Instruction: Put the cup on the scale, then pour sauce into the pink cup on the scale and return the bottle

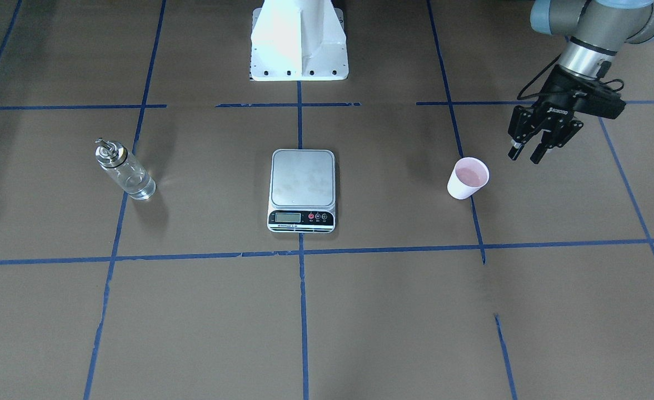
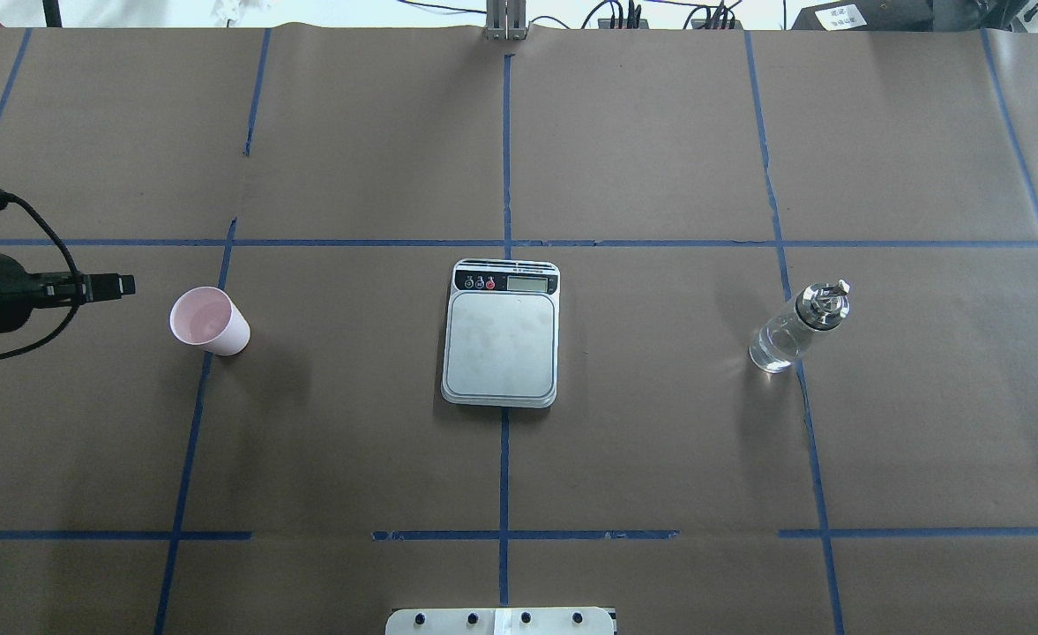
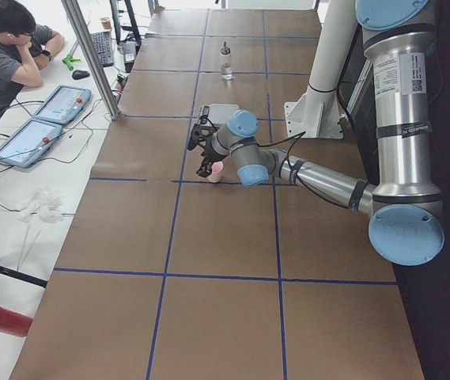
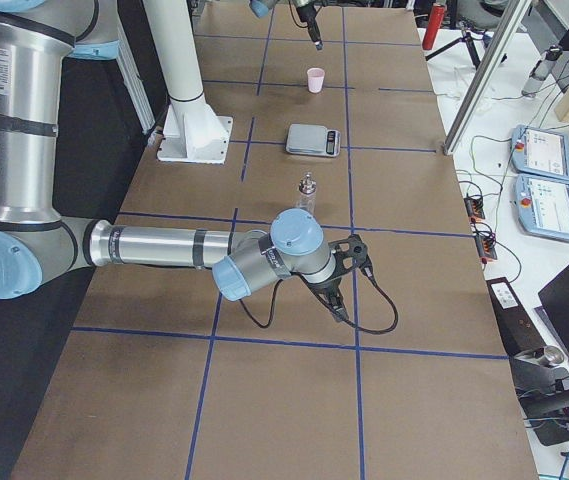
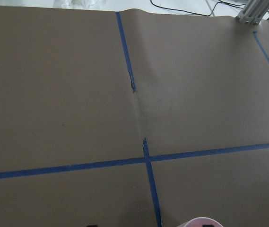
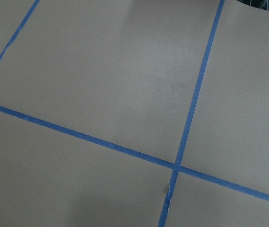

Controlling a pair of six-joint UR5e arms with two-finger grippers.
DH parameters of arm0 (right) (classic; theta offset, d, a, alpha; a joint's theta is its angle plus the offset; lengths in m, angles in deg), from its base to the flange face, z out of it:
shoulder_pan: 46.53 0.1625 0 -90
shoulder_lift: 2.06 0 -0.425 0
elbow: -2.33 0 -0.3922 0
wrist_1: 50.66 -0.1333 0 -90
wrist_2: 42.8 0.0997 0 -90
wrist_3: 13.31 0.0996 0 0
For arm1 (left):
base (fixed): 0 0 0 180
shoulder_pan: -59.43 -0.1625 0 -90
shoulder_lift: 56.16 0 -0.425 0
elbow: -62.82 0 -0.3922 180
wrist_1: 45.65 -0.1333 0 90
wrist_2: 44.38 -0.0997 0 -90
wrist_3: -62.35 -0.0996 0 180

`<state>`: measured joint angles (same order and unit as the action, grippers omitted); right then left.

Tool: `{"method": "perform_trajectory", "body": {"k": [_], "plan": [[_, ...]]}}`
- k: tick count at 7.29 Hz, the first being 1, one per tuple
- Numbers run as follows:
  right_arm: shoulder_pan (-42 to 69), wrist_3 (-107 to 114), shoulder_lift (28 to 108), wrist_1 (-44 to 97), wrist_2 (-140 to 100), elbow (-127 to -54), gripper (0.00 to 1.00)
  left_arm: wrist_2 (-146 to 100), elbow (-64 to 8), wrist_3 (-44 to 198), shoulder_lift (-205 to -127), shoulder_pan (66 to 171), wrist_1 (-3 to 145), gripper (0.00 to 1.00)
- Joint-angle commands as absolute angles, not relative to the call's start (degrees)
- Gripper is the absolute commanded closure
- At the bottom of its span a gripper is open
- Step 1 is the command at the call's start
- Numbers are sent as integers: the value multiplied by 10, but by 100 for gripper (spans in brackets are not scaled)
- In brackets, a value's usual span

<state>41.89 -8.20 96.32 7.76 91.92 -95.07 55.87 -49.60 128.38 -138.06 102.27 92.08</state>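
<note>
Order runs along the table, starting from the robot's left end.

1. Left gripper (image 1: 524, 157): it hangs over the table (image 1: 360, 322) near the cup (image 1: 467, 179) without touching it. The fingers are apart and nothing is between them.
2. Cup: upright on the brown paper, standing on a blue tape line (image 1: 475, 222), with the pink inside showing. Its rim just shows at the bottom edge of the left wrist view.
3. Scale (image 1: 303, 189): at mid-table, well apart from the cup. The platform is bare and the button side faces away from the robot.
4. Bottle (image 1: 124, 169): upright on the paper, with the silver collar and spout on top. It stands well apart from the scale, on the side opposite the cup.
5. Right gripper (image 4: 339, 308): over the paper beyond the bottle, seen only from the side. I cannot tell whether its fingers are apart or together.
</note>
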Motion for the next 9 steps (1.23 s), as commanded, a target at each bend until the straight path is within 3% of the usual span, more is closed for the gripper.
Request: {"method": "perform_trajectory", "body": {"k": [1,6,9], "plan": [[419,-81,966,72,919,-951,0,516,-478,1318,-1386,978,920,43],[419,-82,973,71,919,-952,0,499,-452,1322,-1424,962,888,48],[419,-81,973,63,919,-950,0,488,-444,1322,-1429,955,888,68]]}}
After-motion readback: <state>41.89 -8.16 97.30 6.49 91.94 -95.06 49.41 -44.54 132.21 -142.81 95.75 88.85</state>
